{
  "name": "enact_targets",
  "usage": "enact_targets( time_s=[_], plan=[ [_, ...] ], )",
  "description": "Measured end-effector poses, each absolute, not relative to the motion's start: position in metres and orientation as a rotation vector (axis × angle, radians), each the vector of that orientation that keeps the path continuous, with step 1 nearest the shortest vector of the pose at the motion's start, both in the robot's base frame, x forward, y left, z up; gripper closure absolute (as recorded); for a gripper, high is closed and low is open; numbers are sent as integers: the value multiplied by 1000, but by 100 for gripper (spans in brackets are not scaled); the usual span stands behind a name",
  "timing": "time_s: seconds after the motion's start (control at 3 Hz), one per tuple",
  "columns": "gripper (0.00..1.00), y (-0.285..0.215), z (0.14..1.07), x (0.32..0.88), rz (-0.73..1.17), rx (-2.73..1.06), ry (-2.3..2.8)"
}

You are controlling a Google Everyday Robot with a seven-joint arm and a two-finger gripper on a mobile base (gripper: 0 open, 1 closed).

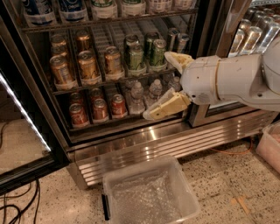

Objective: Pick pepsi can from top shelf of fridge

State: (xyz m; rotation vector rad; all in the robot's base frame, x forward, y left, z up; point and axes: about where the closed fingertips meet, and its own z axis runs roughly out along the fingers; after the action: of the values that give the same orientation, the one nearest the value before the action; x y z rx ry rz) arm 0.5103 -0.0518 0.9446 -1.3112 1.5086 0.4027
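Observation:
The fridge [148,142] stands open with wire racks full of drinks. At the frame's top edge the top shelf [131,16] carries blue cans, the pepsi can [37,8] among them; only their lower parts show, with part of the white lettering. My gripper [156,86] is open and empty, its cream fingers spread wide, one fingertip [173,57] by the green cans and the other [157,111] by the water bottles. It sits in front of the right side of the middle and lower racks, well below and right of the blue cans.
Gold-brown cans [87,65] and green cans [144,54] fill the middle rack; red cans [98,109] and water bottles [138,94] the lower one. A clear plastic bin [148,192] sits on the floor. The open glass door [22,109] is left, cables [17,205] below it.

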Motion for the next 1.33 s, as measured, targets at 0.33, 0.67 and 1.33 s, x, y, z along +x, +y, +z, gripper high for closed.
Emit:
enact_targets(
  time_s=[0.33, 0.67, 1.33],
  plan=[
    [0, -28, 950, 520, 444, -1313, 1466],
    [0, 21, 970, 527, 441, -1348, 1392],
    [0, 36, 968, 528, 430, -1323, 1383]
  ],
)
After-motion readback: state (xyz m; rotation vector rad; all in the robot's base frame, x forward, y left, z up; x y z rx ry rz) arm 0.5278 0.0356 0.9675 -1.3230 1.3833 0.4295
